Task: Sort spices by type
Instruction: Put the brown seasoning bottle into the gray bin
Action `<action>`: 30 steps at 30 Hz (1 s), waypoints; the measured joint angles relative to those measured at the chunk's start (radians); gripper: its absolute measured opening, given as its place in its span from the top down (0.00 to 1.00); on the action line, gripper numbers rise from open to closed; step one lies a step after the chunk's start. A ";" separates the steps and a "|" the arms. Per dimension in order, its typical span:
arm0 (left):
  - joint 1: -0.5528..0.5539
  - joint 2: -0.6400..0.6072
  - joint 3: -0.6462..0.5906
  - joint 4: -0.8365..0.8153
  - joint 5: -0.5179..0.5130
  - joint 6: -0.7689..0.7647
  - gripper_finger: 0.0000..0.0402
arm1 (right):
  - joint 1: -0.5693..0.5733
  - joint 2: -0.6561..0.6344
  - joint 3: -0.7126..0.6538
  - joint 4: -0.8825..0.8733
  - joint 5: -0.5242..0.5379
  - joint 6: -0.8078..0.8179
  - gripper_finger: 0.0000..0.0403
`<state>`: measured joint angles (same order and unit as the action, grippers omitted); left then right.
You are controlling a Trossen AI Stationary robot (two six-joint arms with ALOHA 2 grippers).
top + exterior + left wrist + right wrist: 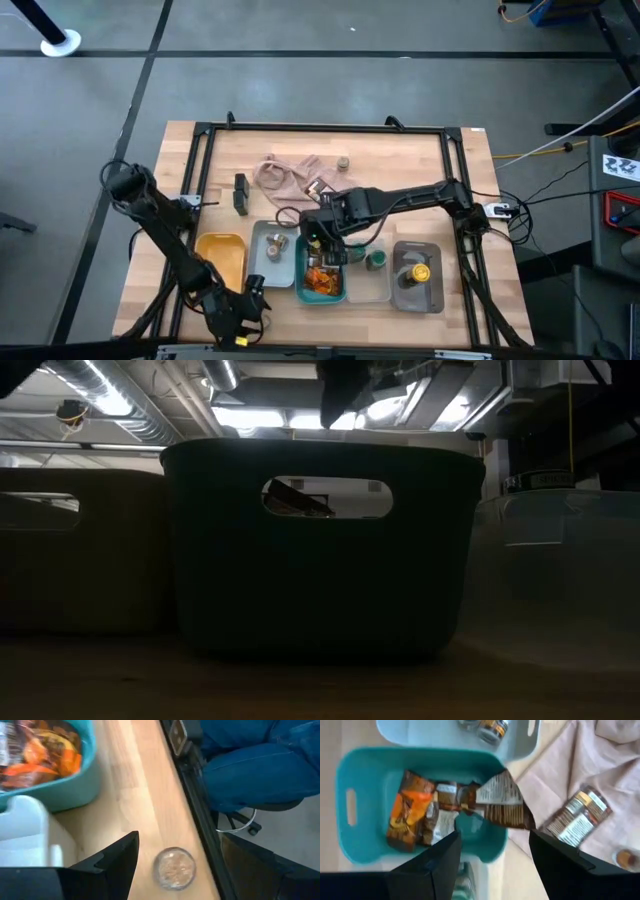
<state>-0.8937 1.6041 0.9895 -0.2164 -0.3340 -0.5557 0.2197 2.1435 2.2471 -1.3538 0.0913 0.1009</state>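
My right gripper [492, 862] is open above the teal tray [300, 290], which holds orange-brown packets [415, 817]. One packet [502, 800] lies across the tray's rim, part inside and part over the beige-pink cloth [615, 765]. Another packet [577, 817] lies on the cloth, and a tan-lidded jar [343, 163] stands at the cloth's far edge. A black block [240, 195] stands left of the cloth. My left gripper [245, 305] is open at the table's near edge. A small round jar [174, 868] stands on the wood between its fingers, untouched.
A yellow tray [222, 258], a grey tray [258, 262] with jars, a clear tray [385, 285] with two green-lidded jars [377, 260], and a tray with a yellow-lidded jar [420, 272] flank the teal one. A black frame [205, 130] borders the table. A seated person's leg [260, 765] is beyond the near edge.
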 joint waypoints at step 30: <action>-0.034 0.177 0.022 -0.008 -0.057 -0.085 0.34 | 0.057 -0.030 0.000 -0.133 0.102 0.033 0.42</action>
<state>-0.9279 1.7809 1.0119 -0.2241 -0.3908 -0.6410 0.2764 2.1139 2.2467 -1.4873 0.1928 0.1337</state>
